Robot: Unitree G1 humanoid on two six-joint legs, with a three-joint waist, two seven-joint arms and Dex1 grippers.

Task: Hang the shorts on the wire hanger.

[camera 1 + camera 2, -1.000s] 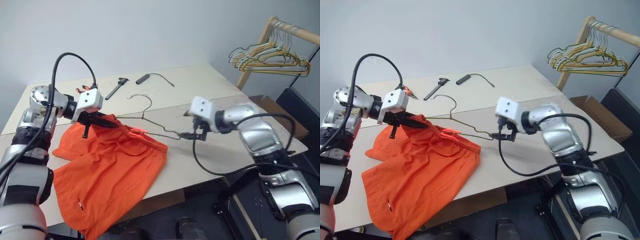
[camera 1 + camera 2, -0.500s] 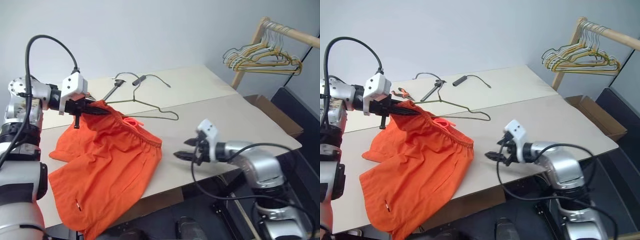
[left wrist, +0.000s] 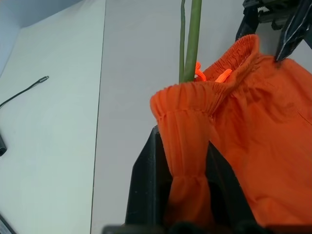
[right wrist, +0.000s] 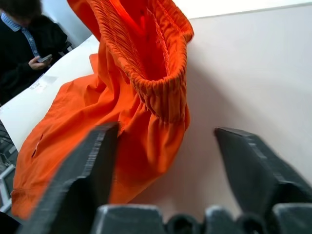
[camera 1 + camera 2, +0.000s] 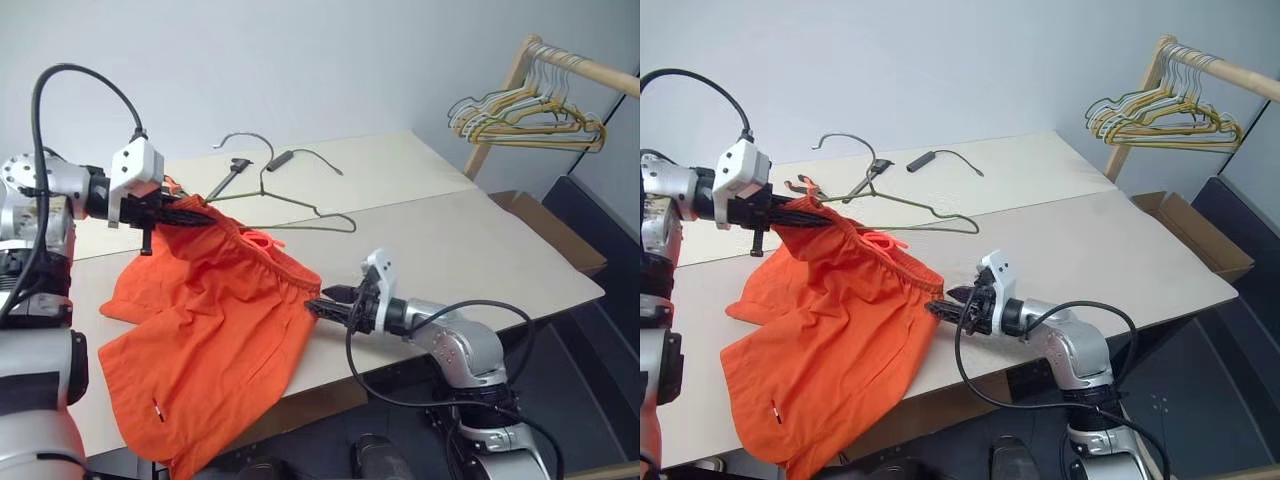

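Over the table [image 5: 470, 240], left gripper [image 3: 183, 161] pinches the shorts [image 5: 215, 330]; right gripper [image 5: 322, 303] gapes beside their waistband.

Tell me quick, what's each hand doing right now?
Left hand: shut on the shorts' waistband.
Right hand: open, holding nothing, at the waistband's near end.

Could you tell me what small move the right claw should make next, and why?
Probably ease forward and close on the waistband. The right claw is open, its fingers either side of the near end of the shorts waistband but not yet gripping. The left claw is shut on the far end, with the wire hanger running into the waistband there.
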